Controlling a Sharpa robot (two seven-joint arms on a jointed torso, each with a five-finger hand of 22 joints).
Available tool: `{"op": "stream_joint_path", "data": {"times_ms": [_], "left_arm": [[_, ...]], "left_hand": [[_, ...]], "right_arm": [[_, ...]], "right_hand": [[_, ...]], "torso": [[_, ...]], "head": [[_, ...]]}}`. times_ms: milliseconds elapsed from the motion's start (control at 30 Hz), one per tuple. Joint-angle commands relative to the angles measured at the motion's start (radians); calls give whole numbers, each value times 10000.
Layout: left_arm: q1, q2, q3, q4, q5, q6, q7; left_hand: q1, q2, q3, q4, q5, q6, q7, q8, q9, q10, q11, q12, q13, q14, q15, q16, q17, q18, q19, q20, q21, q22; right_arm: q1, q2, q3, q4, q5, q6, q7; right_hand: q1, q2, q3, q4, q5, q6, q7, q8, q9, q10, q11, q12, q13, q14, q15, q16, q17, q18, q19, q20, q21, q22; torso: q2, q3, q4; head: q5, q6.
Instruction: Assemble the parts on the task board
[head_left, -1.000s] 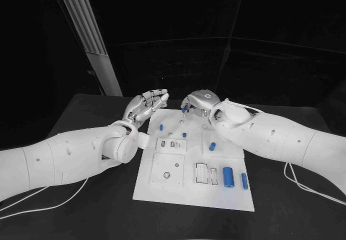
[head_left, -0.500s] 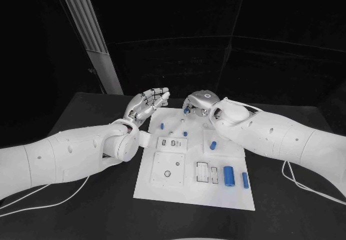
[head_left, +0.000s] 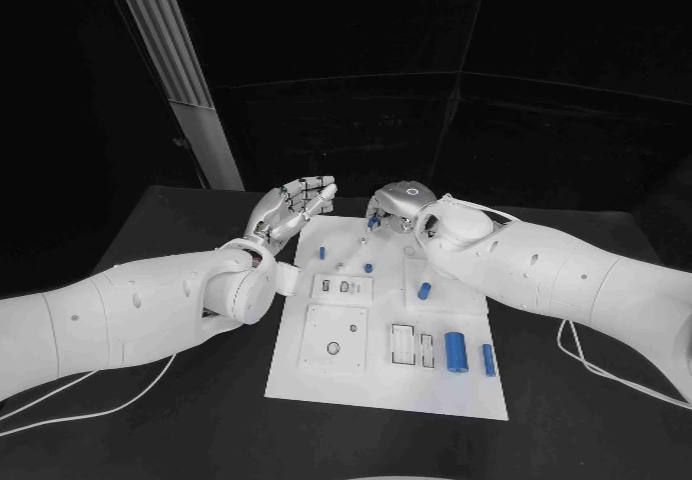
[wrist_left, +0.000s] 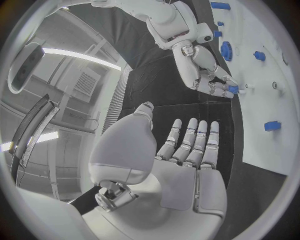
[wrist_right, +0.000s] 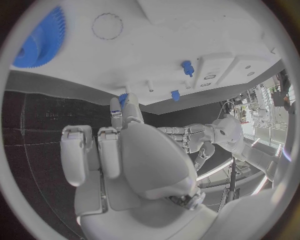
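Observation:
The white task board (head_left: 335, 375) lies in the middle of the black table. My right hand (head_left: 395, 203) hovers over the board's far edge and pinches a small blue part (head_left: 372, 222) in its fingertips. The left wrist view shows that small blue part (wrist_left: 232, 89) in the right hand (wrist_left: 203, 70), just over the board's rim. In the right wrist view the blue part (wrist_right: 124, 98) peeks out between the fingertips (wrist_right: 116, 107). My left hand (head_left: 293, 210) is raised beside it at the far left corner, palm open and fingers straight, holding nothing.
Blue pegs stand on the board's far part (head_left: 323, 252) (head_left: 369, 267) (head_left: 424, 291). Two blue cylinders (head_left: 457, 350) (head_left: 489, 359) lie near its right edge. A blue gear (wrist_right: 39, 44) rests on the board. White cables (head_left: 87, 400) trail over the table.
The right arm has edged slightly left with the blue part still pinched in its fingertips. The left hand has stayed where it was.

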Motion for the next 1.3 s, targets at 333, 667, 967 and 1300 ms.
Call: {"op": "stream_joint_path", "data": {"times_ms": [333, 667, 967, 1300], "left_arm": [[23, 28, 7, -26, -54, 145, 3294], [24, 56, 7, -67, -54, 163, 3267], [24, 72, 7, -81, -54, 159, 3256], [24, 47, 7, -65, -53, 144, 3245]], "left_hand": [[12, 112, -5, 13, 77, -89, 1442, 47, -18, -36, 39, 21, -10, 41, 49, 58, 7, 50, -47, -4, 43, -6], [14, 139, -10, 11, 105, -112, 1443, 61, -22, -49, 41, 22, -10, 38, 50, 59, 6, 49, -63, -4, 40, -16], [14, 146, -11, 11, 110, -119, 1443, 62, -23, -52, 41, 22, -10, 37, 50, 59, 6, 48, -68, -4, 39, -19], [17, 167, -13, 10, 126, -132, 1444, 75, -25, -59, 42, 24, -9, 36, 51, 60, 6, 47, -67, -4, 45, -7]], "right_arm": [[12, 176, 9, -273, -57, 94, -30], [9, 241, 9, -256, -57, 160, -1], [6, 257, 9, -230, -57, 374, 8], [-5, 264, 9, -215, -57, 675, -2]], "right_hand": [[63, 89, 8, 75, 61, 9, 52, -8, 17, 2, 81, -106, -9, 789, 82, 48, 1119, -149, 1038, 80, 32, 2628], [39, 78, -6, 103, 61, 0, 64, -35, 16, 5, 94, -146, -7, 786, 94, 47, 1105, -149, 1038, 93, 32, 2628], [22, 70, -14, 121, 61, -14, 73, -61, 13, 1, 103, -181, -7, 784, 103, 46, 1102, -149, 1038, 102, 32, 2628], [17, 65, -18, 129, 62, -35, 79, -89, 10, -10, 108, -216, -7, 784, 109, 46, 1101, -149, 1038, 110, 32, 2628]], "torso": [[-5, -4, 0], [-5, -10, -6], [-3, -8, -3], [0, -8, -13]], "head": [[-36, -54], [-64, -20], [-66, -26], [-96, 6]]}}
